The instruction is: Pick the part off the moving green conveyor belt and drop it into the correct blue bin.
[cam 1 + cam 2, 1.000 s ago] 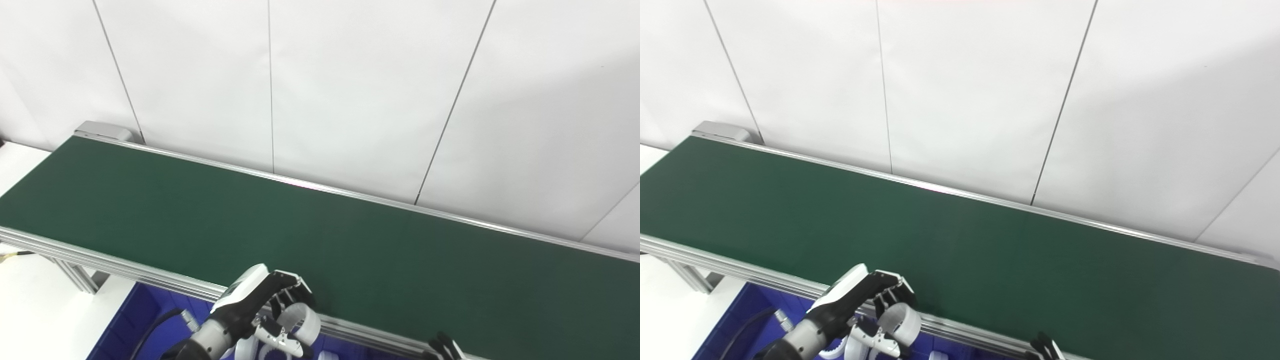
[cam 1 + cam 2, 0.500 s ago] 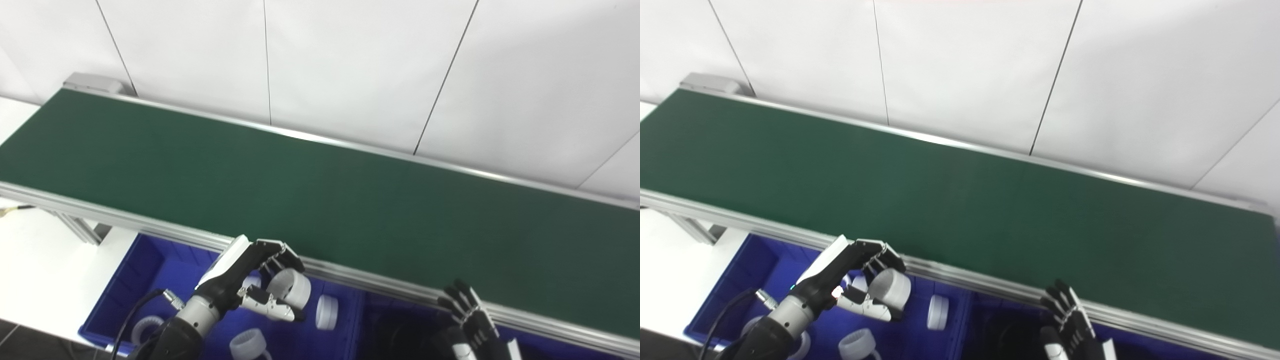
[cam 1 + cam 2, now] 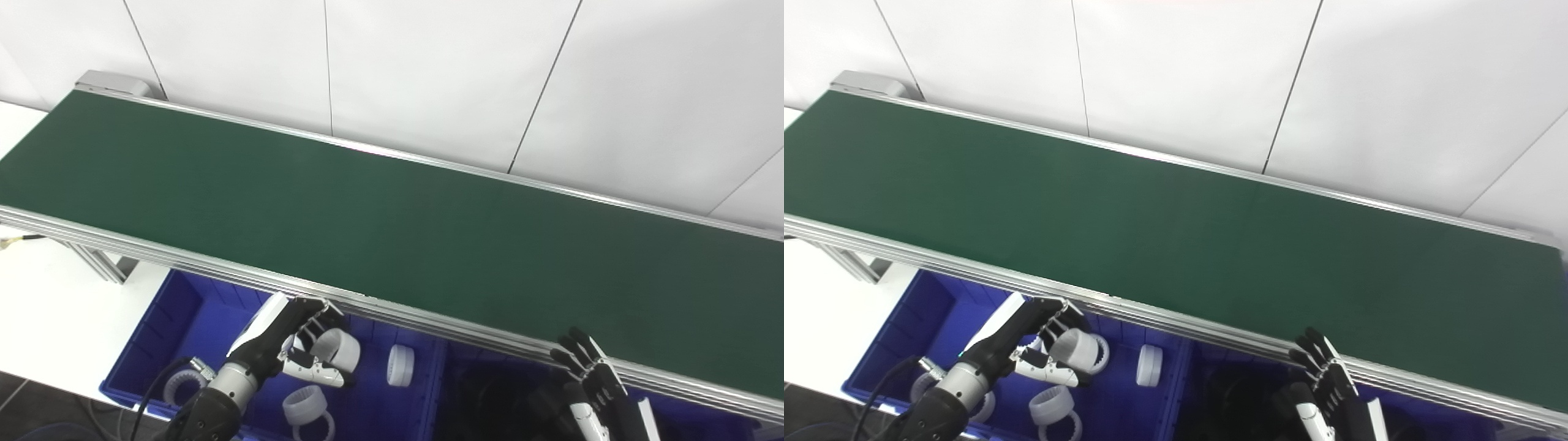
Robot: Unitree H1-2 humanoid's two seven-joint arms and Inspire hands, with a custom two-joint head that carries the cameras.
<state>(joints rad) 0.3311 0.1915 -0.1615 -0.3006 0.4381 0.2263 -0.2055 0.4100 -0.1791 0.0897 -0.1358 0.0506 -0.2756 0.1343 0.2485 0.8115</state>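
My left hand is over the left blue bin, below the belt's near rail, shut on a white ring-shaped part. That part shows between fingers and thumb in the right eye view too. The green conveyor belt carries nothing that I can see. My right hand is low at the right, fingers spread and apart, holding nothing, above the darker right bin.
Several white ring parts lie in the left bin, one on edge, one toothed, one by the left wall. The aluminium rail runs just above the bins. A white table lies to the left.
The camera has tilted down, so belt and bins sit higher in view. My left hand with the white ring has come back off the belt edge and lowered over the left bin.
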